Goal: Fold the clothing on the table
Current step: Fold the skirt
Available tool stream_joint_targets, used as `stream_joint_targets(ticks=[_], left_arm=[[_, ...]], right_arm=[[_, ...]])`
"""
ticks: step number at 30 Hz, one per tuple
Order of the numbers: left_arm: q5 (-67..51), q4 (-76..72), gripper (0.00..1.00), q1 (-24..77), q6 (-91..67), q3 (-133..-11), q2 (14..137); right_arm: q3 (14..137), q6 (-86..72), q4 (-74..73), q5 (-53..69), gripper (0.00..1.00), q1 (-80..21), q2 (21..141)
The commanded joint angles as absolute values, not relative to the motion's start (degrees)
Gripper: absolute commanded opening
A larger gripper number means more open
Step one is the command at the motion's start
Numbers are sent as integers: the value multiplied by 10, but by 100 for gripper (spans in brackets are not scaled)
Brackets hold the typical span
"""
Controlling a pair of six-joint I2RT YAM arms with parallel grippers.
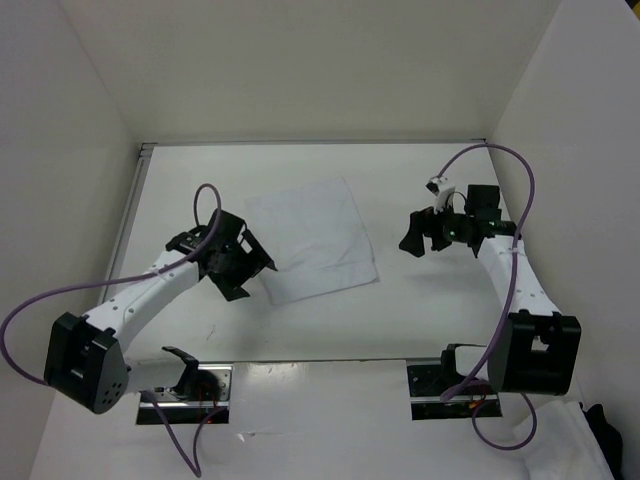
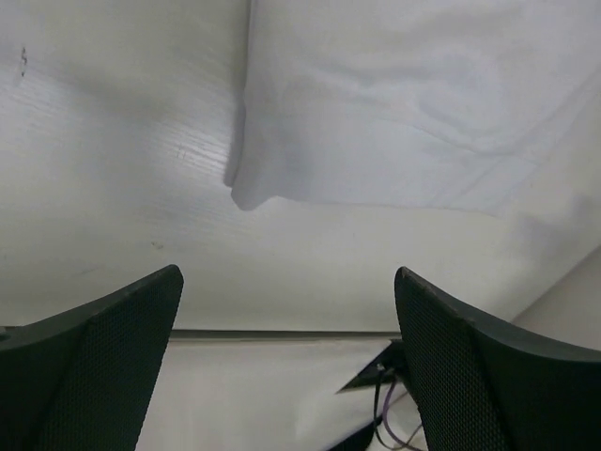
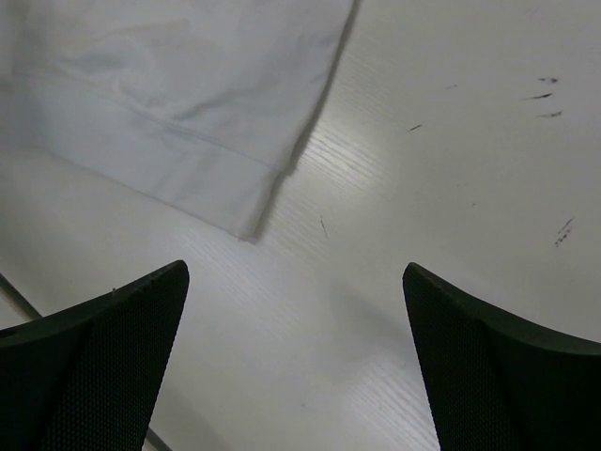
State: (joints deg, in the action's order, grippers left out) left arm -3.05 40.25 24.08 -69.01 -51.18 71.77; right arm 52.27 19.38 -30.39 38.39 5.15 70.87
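Records clothing (image 1: 312, 240) lying flat near centre of worktop (image 1: 420, 320). Finds left pincer (image 1: 255, 278) released and empty, just beside the cloth's near-left corner. Finds right pincer (image 1: 424, 243) released and empty, apart from the cloth's right edge.

White arms (image 1: 150, 288), blk joints (image 1: 85, 362), purple cables (image 1: 490, 148)

One clothing (image 1: 315, 235), one table (image 1: 400, 310), two hands (image 1: 250, 277) (image 1: 422, 240)

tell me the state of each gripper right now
Left gripper: open, holding nothing, with the clothing just ahead of it.
Right gripper: open, holding nothing.
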Motion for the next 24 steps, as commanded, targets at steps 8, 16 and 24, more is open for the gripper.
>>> stream_joint_targets(ticks=[8,16,24], left_arm=[[-123,401,99,220,-662,-415,693],[-126,321,99,220,-650,-381,715],[-126,251,98,242,-674,-396,806]], right_arm=[[531,153,-284,441,94,26,792],[594,121,-323,446,91,-46,975],[599,94,-327,391,94,-94,995]])
